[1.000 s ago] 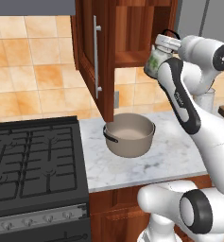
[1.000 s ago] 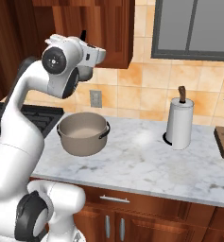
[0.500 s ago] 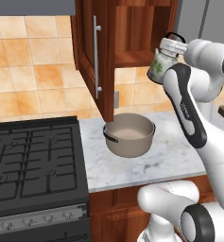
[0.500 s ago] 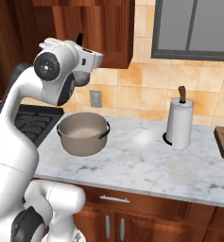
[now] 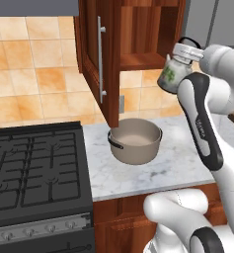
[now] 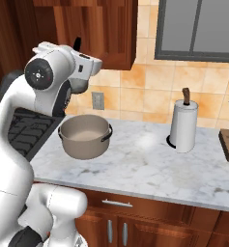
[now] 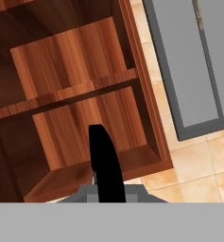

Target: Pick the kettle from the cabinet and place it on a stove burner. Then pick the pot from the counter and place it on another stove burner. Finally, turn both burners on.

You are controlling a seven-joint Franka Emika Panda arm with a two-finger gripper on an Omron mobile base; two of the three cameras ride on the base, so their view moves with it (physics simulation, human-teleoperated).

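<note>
White marble counter [image 5: 153, 173] with faint grey veins runs rightward from the black gas range [image 5: 37, 173], backed by orange tile. On it, near the range edge, sits the wide taupe-grey metal pot [image 5: 135, 141] with its pale inside and dark loop handles; in the right base view a broad stretch of bare marble separates it from the white paper-towel roll [image 6: 184, 126] on a dark post. Above, the dark reddish-brown wooden cabinet [image 5: 138, 34] stands with its door swung out over the pot. The small silvery-white kettle [image 5: 174, 75] with green leafy print hangs in the air just right of the cabinet opening, its thin black handle pinched between the closed fingers [image 5: 188, 45]. The arm hides most of the kettle in the right base view.
</note>
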